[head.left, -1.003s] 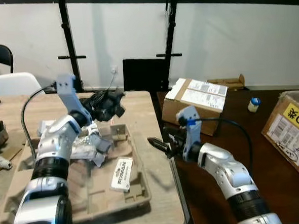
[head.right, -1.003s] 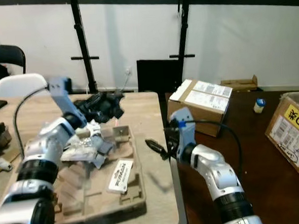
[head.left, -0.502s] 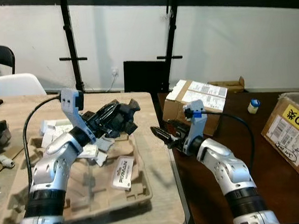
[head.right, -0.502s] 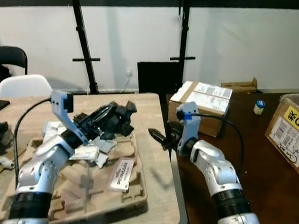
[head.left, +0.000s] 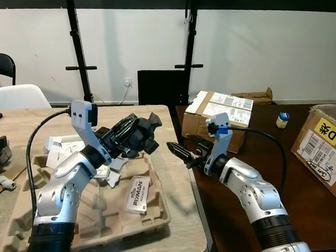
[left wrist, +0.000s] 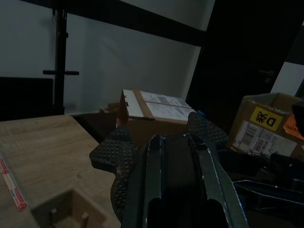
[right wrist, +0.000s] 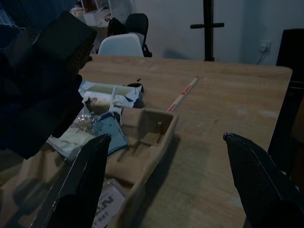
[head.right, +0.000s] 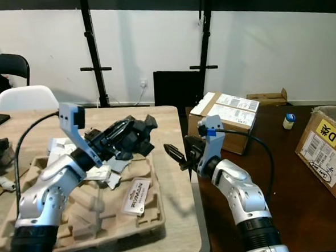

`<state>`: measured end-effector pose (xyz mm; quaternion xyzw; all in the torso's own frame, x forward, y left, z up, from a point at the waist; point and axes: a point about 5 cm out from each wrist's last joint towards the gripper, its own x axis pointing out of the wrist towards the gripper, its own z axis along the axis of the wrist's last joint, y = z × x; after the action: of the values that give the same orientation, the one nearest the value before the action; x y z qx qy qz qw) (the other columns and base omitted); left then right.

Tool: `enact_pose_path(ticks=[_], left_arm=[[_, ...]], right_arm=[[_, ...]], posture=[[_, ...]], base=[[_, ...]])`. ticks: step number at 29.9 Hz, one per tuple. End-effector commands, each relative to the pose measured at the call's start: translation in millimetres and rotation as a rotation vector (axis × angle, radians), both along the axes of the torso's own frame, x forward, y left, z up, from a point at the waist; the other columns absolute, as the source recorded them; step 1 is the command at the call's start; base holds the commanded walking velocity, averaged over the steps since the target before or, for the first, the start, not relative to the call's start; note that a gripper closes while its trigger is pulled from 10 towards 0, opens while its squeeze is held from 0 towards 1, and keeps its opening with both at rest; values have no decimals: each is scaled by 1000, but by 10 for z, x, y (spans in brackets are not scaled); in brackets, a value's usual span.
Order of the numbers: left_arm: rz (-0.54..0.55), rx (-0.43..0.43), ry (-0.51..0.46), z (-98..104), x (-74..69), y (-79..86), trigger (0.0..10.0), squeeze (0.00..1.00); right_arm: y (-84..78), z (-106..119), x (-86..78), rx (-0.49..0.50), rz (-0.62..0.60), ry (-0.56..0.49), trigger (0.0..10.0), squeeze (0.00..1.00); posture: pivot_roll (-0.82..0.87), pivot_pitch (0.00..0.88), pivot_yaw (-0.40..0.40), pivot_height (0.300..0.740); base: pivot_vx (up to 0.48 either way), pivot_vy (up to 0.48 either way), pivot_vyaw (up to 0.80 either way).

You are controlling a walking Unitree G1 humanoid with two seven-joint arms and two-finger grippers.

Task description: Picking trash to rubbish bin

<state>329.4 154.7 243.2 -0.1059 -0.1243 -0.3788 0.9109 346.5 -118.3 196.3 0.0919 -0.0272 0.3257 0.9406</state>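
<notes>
A moulded cardboard tray [head.left: 156,215] lies on the wooden table [head.left: 182,176], and all places are given from it. The left gripper [head.left: 139,133] is held above the far right corner of the tray, and its fingers are seen clamped on a dark, crumpled piece of trash [head.left: 150,122]. More trash, crumpled white papers and wrappers [head.left: 64,146], is left in the far left part of the tray, and a white label card [head.left: 137,195] lies near its right edge. The right gripper [head.left: 181,152] is held just past the right edge of the tray, with its fingers apart and nothing between them. The carrying step is judged to be in hand. No rubbish bin can be made out, so for the next move a bin must first be found, and the dark piece must be kept clamped until then.
</notes>
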Motion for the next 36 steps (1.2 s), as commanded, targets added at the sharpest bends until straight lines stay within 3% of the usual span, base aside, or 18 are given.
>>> enact_pose_path(ticks=[1, 17, 26, 36], left_arm=[[-19, 4, 11, -29, -25, -54, 10000, 0], [-17, 26, 25, -22, -37, -70, 10000, 0], [33, 32, 46, -41, 8, -33, 10000, 0], [44, 20, 60, -30, 18, -21, 10000, 0]], right_arm=[[10, -17, -20, 4, 6, 8, 10000, 0], [12, -25, -22, -5, 6, 9, 10000, 0], [4, -11, -29, -3, 6, 6, 10000, 0], [2, -3, -33, -1, 5, 5, 10000, 0]], posture=[[48, 16, -41, 740], [46, 19, -40, 740], [43, 22, -40, 740], [44, 23, -40, 740]], base=[[-304, 0, 0], [-302, 0, 0], [0, 0, 0], [278, 0, 0]])
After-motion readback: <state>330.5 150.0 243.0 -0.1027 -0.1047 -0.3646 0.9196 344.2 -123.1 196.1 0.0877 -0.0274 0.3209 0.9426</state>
